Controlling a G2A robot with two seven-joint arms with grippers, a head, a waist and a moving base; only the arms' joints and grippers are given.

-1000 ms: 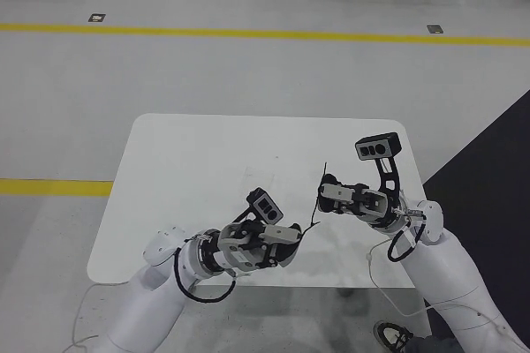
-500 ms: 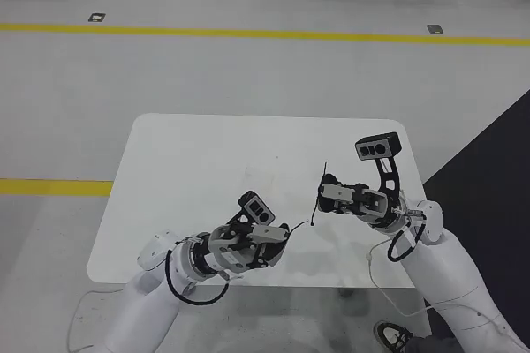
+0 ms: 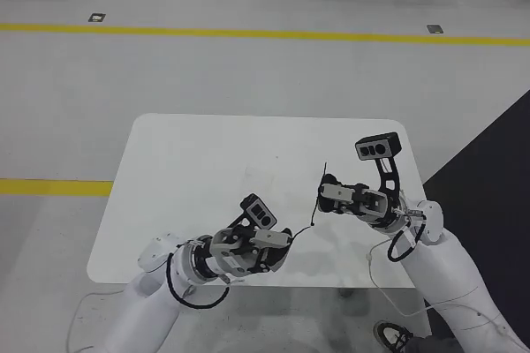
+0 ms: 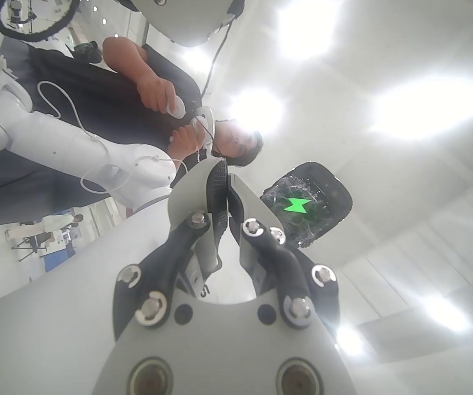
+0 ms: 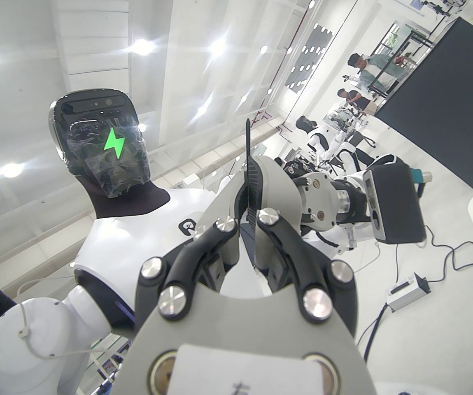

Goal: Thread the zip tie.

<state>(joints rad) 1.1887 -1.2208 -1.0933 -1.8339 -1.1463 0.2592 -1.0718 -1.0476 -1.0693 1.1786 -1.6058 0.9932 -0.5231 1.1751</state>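
A thin black zip tie (image 3: pixel 314 214) hangs in the air over the right half of the white table (image 3: pixel 203 159). My right gripper (image 3: pixel 323 192) is shut on its upper part, and the strip's tip (image 5: pixel 247 145) sticks out past the right gripper (image 5: pixel 248 191). At the bottom is the tie's head, and a separate thin black strip runs from there to my left gripper (image 3: pixel 287 238), which is shut on it near the table's front edge. In the left wrist view the left gripper (image 4: pixel 224 184) has its pads pressed together; the separate strip between them is hard to make out.
A dark panel (image 3: pixel 503 176) stands close to the table's right side. The two grippers are a short gap apart above the table's front right area. The left and far parts of the tabletop are bare.
My left gripper has drawn back slightly toward the table's front edge, and the separate strip in it, which earlier reached past the hanging tie's head, now reaches only to about the head. The right arm has not moved.
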